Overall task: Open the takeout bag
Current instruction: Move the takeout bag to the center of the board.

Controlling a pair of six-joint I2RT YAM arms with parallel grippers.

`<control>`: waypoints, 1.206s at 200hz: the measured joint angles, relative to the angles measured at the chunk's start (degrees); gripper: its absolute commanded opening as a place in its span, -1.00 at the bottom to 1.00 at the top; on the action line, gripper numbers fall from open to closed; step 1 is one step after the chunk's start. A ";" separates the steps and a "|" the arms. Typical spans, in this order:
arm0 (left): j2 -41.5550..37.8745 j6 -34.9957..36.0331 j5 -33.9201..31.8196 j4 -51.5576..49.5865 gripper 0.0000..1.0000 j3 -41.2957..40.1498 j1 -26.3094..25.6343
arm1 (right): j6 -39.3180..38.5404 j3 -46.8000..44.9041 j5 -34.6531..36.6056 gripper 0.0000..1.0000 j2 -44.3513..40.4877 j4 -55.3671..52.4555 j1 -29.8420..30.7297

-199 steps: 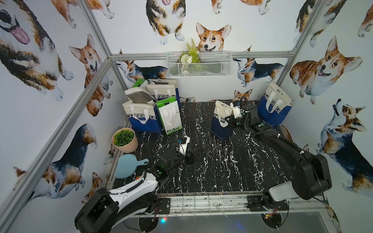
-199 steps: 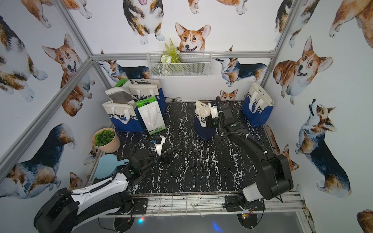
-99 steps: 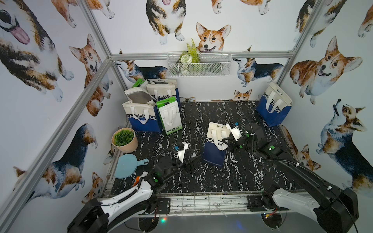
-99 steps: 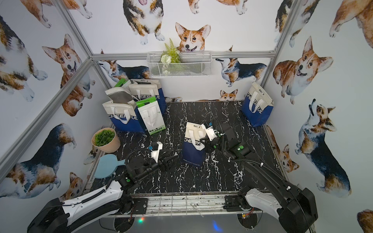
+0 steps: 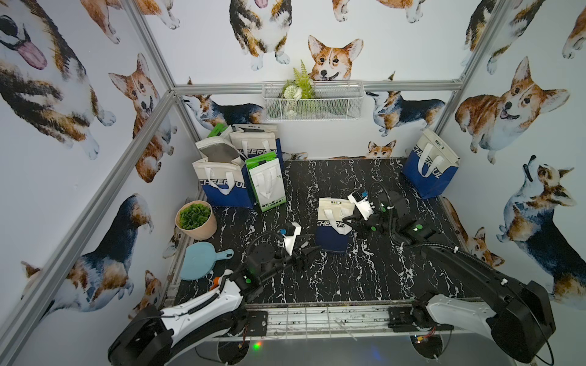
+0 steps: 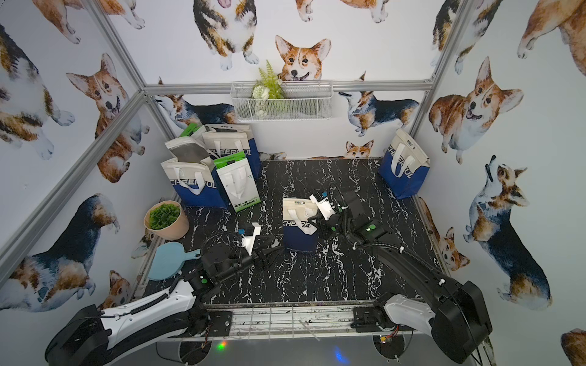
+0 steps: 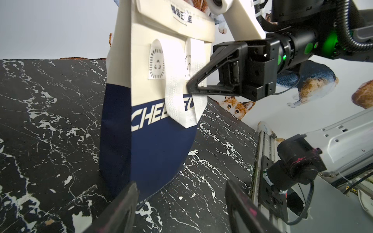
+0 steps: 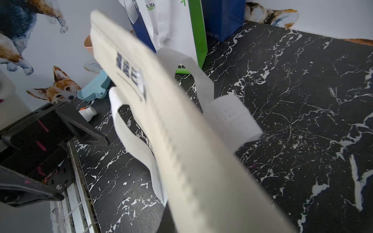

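The takeout bag (image 5: pixel 333 226) (image 6: pixel 299 226), cream above and navy below with "CHEERFUL" lettering, stands upright mid-table with its top flap folded shut. My right gripper (image 5: pixel 346 220) (image 6: pixel 312 218) is shut on the bag's upper right side by a white handle strap; the left wrist view shows that grip, the right gripper (image 7: pixel 191 89) against the bag (image 7: pixel 153 121). My left gripper (image 5: pixel 314 249) (image 6: pixel 276 248) (image 7: pixel 181 195) stands open and empty just short of the bag's lower left corner. In the right wrist view the bag's flap (image 8: pixel 181 145) hides the right jaws, and the left gripper (image 8: pixel 83 169) shows beside it.
Several similar bags (image 5: pixel 222 187) and a green-and-white bag (image 5: pixel 268 187) cluster at the back left. Another blue bag (image 5: pixel 431 171) leans in the back right corner. A potted plant (image 5: pixel 196 220), a light blue board (image 5: pixel 199 261) and a small bottle (image 8: pixel 87 113) sit along the left edge.
My right gripper has carried the bag from the back of the table to the middle, nearer the front. The left arm has barely moved.
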 measured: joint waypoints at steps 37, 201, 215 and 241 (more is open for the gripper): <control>0.07 1.70 -1.31 0.00 0.49 0.11 0.00 | -0.98 -0.85 -0.02 -1.00 -2.49 -0.52 0.00; 2.95 4.02 -2.78 5.14 0.54 -3.28 -0.35 | -3.30 -6.51 -15.45 -1.00 -5.99 2.58 1.03; 3.72 4.04 -2.08 5.64 0.54 -3.21 -0.46 | -3.30 -6.56 -16.17 -1.00 -5.88 2.60 1.09; 6.10 4.02 -1.01 5.77 0.54 -2.49 -0.61 | -3.54 -6.49 -16.94 -1.00 -5.33 2.58 1.18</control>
